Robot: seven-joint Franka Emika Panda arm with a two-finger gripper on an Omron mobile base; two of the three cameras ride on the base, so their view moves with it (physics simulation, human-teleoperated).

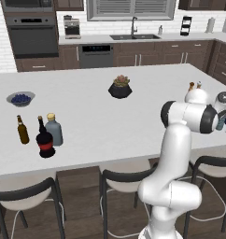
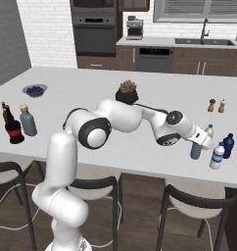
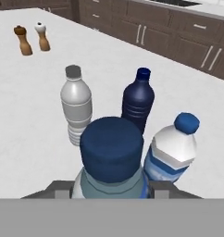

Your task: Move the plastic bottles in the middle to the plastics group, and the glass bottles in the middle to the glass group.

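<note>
My gripper (image 2: 199, 142) is shut on the blue-tinted plastic bottle (image 3: 112, 155), whose blue cap rises between the finger tips in the hand view. This bottle (image 2: 195, 150) stands upright at the counter's right end. Just behind it are the clear pale-capped bottle (image 3: 76, 105) and the dark blue container (image 3: 138, 101), and to the right of the held bottle is the clear bottle with a white-and-blue label (image 3: 173, 149). Far to the left, the black glass bottle with a red label (image 1: 45, 141) stands beside the slim brown bottle (image 1: 22, 130) and the grey-blue flask (image 1: 53, 130).
A dark pot with a plant (image 1: 120, 87) sits mid-counter, and a bowl of blueberries (image 1: 20, 98) at the far left. Two shakers (image 2: 216, 105) stand behind the plastics. Stools (image 2: 195, 201) line the near counter edge, which is close to the bottles.
</note>
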